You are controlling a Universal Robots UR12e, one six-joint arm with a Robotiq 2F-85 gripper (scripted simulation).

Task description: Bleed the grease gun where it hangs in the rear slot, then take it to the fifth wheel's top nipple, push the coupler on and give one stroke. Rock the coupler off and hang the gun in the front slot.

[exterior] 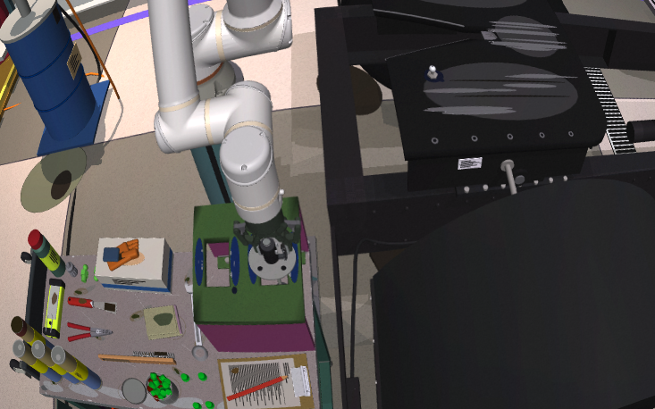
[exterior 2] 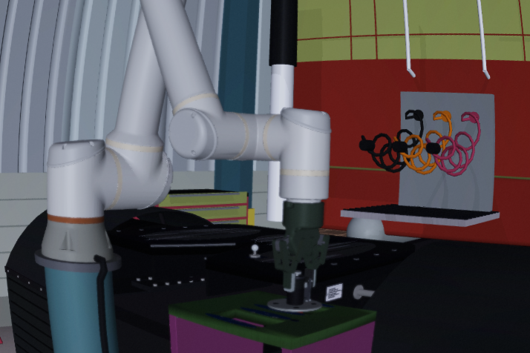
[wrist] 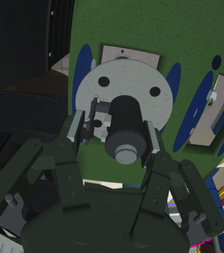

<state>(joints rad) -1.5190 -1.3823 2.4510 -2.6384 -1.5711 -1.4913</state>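
Observation:
The grease gun (wrist: 124,128) hangs by its grey round flange (exterior: 269,259) in one slot of the green rack top (exterior: 248,285), and the other slot (exterior: 217,263) beside it stands empty. My gripper (wrist: 113,135) is straight above the gun, and its two pads sit on either side of the gun's black handle (exterior 2: 295,291), closed on it. The fifth wheel (exterior: 497,96) is the black plate off to the right on the truck frame. Its top nipple (exterior: 433,72) is a small pale stud near the plate's left edge.
A white box with orange gloves (exterior: 134,263) sits on the tool board left of the rack, with pliers (exterior: 88,331), tubes (exterior: 50,356) and a clipboard (exterior: 263,382). A black fender (exterior: 533,300) bulks to the right. A blue drum (exterior: 47,71) stands far left.

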